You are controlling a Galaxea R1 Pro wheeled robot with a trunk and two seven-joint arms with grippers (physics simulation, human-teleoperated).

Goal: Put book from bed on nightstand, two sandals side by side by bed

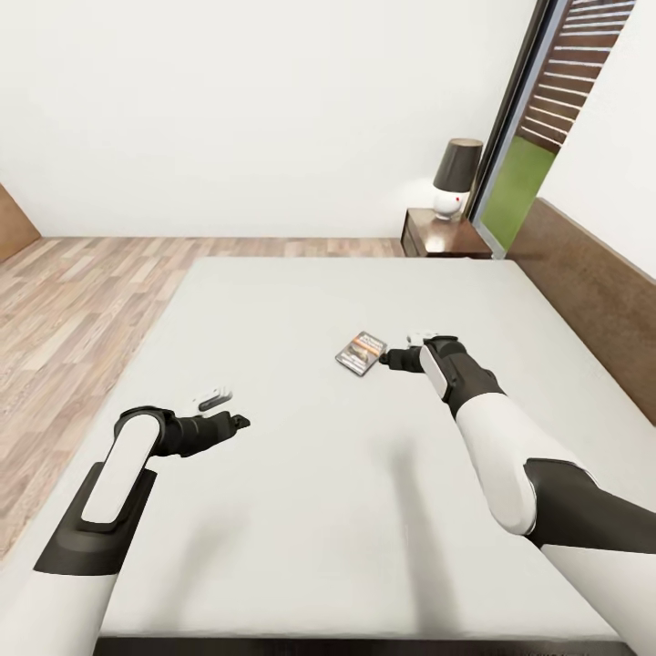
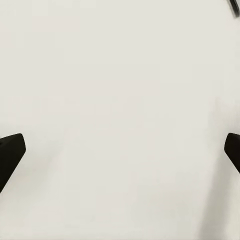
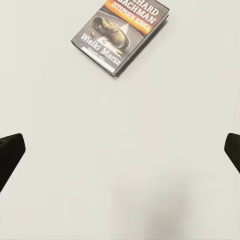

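Head view lays out the whole job: the book [image 1: 362,352] lies flat on the pale mattress of the bed [image 1: 301,301], toward the headboard side, and the right gripper [image 1: 394,356] sits just beside it, not touching as far as I can judge. The nightstand [image 1: 444,239] stands past the far corner of the bed with a lamp [image 1: 454,179] on its top — well apart from the book. So by my reading nothing of the task is finished: the book is not yet lifted, and the sandals have no place in these pictures, so their part is untouched as far as I can tell.

The right wrist view adds what the head view cannot — the book's [image 3: 120,36] cover, with a shoe picture and white lettering, lying ahead of the fingertips [image 3: 10,155], which are spread wide apart over bare sheet. The left wrist view gives plain mattress between two likewise spread fingertips [image 2: 11,152], holding nothing. The left gripper [image 1: 239,422] hangs over the near part of the mattress, far from the book.
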